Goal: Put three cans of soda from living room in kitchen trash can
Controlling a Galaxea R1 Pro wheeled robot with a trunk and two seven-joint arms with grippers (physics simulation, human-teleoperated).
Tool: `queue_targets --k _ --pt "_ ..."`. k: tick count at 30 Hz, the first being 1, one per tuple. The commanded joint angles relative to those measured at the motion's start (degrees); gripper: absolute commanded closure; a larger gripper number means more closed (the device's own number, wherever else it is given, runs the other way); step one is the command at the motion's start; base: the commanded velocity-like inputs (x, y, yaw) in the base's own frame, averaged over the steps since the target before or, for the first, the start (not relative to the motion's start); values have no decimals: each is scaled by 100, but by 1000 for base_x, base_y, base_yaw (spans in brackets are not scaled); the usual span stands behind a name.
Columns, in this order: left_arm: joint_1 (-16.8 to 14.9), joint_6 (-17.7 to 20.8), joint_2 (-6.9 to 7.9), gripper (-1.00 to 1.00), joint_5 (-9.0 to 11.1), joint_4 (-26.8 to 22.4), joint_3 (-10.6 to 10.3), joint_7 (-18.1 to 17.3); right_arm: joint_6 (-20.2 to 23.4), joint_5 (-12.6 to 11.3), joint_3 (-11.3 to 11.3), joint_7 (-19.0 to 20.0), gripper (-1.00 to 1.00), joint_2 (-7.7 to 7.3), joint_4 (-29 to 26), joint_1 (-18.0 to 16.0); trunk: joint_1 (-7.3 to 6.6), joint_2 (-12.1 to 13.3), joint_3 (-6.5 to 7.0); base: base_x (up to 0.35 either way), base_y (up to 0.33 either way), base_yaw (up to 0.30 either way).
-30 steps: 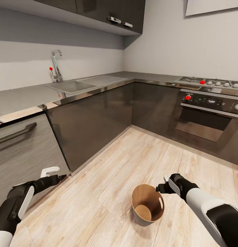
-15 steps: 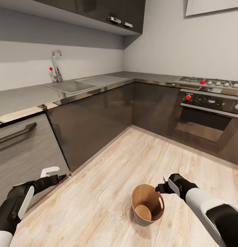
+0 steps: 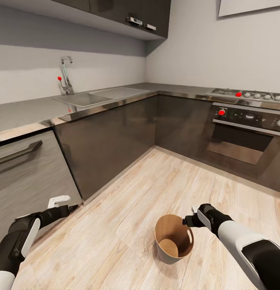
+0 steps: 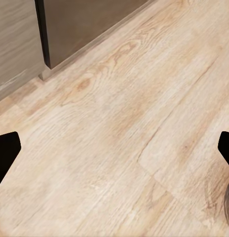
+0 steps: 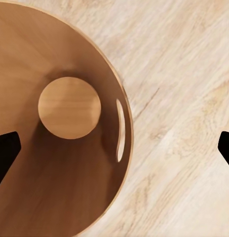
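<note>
**Parked over the bin with nothing in either claw**

Kitchen corner, light wood floor (image 3: 164, 181), dark cabinets wrapping round. Trash can (image 3: 174, 238) sits on the floor right in front of me, grey outside, brown inside, slot handle in the wall. From the right wrist cam I'm looking straight down into it (image 5: 60, 148) and I can see the bare round bottom, no soda cans in there. No cans anywhere else in these shots either.

Right gripper (image 3: 189, 220) hangs just above the bin's rim on my right side. Its fingers are spread wide with nothing between them. Left gripper (image 3: 71, 208) is off to my left near the pale drawer front (image 3: 27, 177), well apart from the bin, also spread wide and holding nothing, just floorboards under it.

Further out: steel sink (image 3: 91, 96) and tap (image 3: 66, 74) on the worktop, oven (image 3: 244, 137) with hob on the right.

What worries me: the bin looks light and tapered, and my right arm is close to its rim. If I swing or roll the base carelessly I'd guess I'll clip it and tip it.
</note>
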Motion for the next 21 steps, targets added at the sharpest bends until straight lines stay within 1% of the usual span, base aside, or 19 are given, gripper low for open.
queue_targets --k 1,21 --pt "-1 0 0 -100 1 0 0 0 0 0 0 0 -100 1 0 0 22 -42 -18 0 0 0" --pt "1 0 -7 -100 1 1 0 0 -8 0 -14 -2 -100 2 -3 0 462 -844 -377 0 0 0"
